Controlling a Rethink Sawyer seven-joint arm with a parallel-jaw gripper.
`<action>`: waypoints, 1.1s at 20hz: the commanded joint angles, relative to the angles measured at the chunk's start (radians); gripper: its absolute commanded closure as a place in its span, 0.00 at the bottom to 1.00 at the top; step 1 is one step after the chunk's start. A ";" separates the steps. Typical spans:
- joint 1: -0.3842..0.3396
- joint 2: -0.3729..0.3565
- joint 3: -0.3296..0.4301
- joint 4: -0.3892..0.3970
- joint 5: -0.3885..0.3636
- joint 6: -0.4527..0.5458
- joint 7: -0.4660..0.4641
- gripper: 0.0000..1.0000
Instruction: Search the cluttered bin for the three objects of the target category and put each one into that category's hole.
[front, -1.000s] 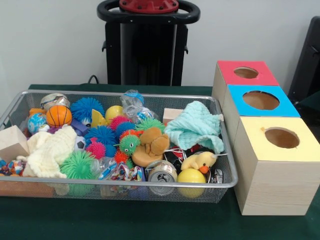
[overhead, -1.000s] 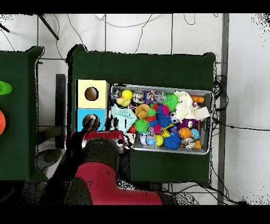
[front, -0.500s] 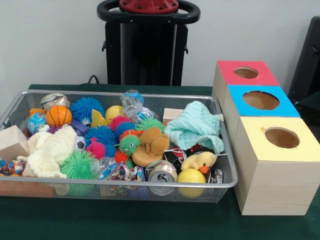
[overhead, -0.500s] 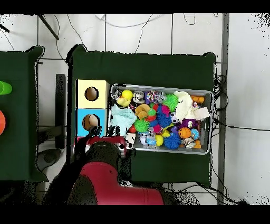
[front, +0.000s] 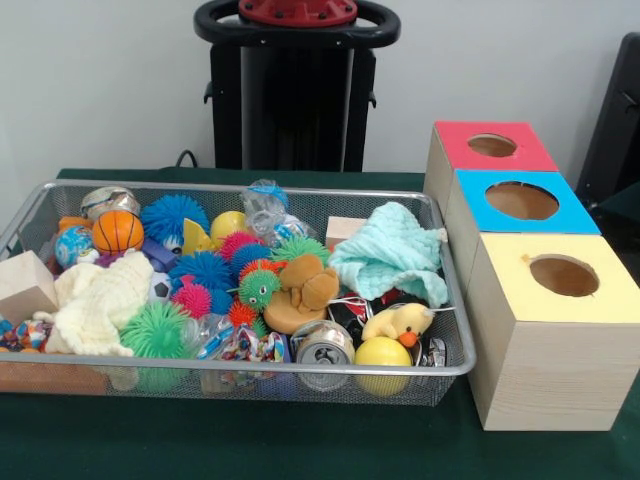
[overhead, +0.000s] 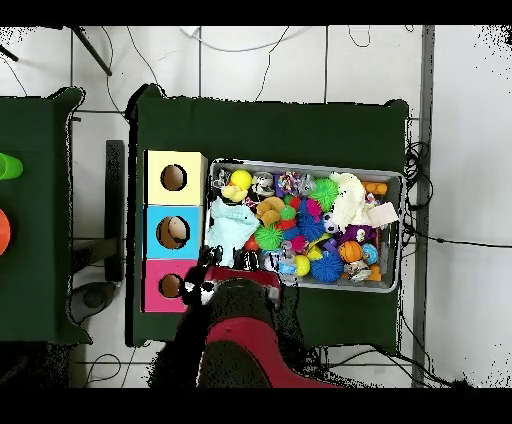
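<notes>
A wire mesh bin (front: 250, 369) (overhead: 300, 166) is packed with toys: several spiky balls such as a blue one (front: 173, 215), a small basketball (front: 117, 230), a brown plush (front: 300, 290), a yellow duck (front: 400, 322), a drinks can (front: 324, 348), a teal cloth (front: 390, 250) and a cream cloth (front: 100, 300). Beside it stand three wooden boxes with round holes: red top (front: 455, 150) (overhead: 155, 275), blue top (front: 480, 215) (overhead: 155, 215), yellow top (front: 520, 300) (overhead: 190, 160). The red and black arm (overhead: 240, 320) shows, by the bin's edge next to the red box. The gripper itself is visible.
A wooden block (front: 22, 285) leans in the bin's left corner, another (front: 342, 228) lies at the back. The green tablecloth (front: 300, 440) runs in front of the bin. In the overhead view a second green table (overhead: 30, 200) stands to the left, and cables (overhead: 415, 160) trail past the bin.
In the overhead view the arm has swung to the right, off the red and blue boxes, and now sits by the bin's lower edge. The bin's contents have not moved.
</notes>
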 joint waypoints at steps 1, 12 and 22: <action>-0.120 -0.041 0.052 0.205 0.266 0.017 -0.788 0.00; -0.109 0.019 0.005 0.113 0.148 0.160 -0.417 0.00; 0.123 0.032 -0.053 -0.030 -0.124 0.213 0.069 0.00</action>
